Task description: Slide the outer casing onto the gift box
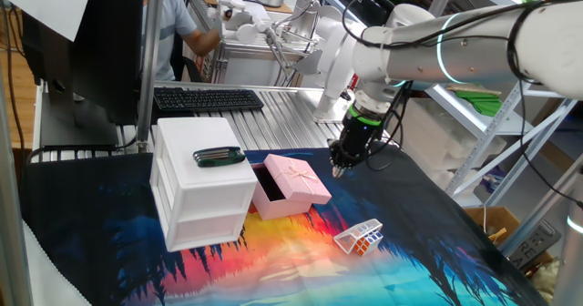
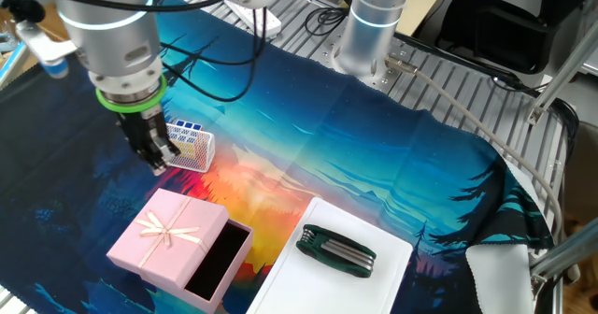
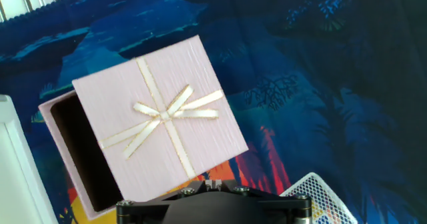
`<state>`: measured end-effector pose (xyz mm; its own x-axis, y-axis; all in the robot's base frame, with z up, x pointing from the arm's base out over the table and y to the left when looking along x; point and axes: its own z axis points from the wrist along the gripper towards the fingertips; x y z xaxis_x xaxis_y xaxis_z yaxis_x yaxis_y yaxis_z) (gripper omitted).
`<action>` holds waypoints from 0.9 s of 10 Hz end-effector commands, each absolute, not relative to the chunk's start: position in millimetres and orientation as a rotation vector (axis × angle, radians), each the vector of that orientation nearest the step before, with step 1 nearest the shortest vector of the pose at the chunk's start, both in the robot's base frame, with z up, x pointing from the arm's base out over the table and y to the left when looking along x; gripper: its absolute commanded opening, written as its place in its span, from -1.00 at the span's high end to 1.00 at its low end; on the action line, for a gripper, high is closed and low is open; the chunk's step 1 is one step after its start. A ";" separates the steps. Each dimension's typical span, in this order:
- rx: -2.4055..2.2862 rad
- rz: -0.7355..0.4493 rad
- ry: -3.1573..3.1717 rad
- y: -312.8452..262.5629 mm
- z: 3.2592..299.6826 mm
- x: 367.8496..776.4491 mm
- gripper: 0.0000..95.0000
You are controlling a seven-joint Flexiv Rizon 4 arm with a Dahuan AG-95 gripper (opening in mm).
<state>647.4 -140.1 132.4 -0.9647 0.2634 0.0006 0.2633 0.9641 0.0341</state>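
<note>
The pale pink outer casing [image 3: 159, 114] with its gold bow sits partly over the gift box [image 3: 70, 141], whose dark interior shows at one side, just beside the white drawer cabinet [image 1: 202, 192]. The gripper [image 1: 342, 167] hovers above, holding nothing (whether the fingers are apart, I cannot tell). Thin cardboard looks light and crushable, so push flat against the sleeve's far edge, gently

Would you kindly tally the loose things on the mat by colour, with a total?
Pink: 2, the outer casing and the gift box partly inside it
White: 2, the drawer cabinet and the wire-mesh holder
Dark green: 1, the folding tool on the cabinet
Multicoloured: 1, the puzzle cube
Total: 6
</note>
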 end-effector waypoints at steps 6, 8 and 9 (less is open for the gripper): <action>0.366 0.079 3.119 -161.2 116.7 670.5 1.00; 0.346 0.081 3.121 -167.6 110.8 675.0 1.00; 0.339 0.081 3.122 -170.1 108.3 676.4 1.00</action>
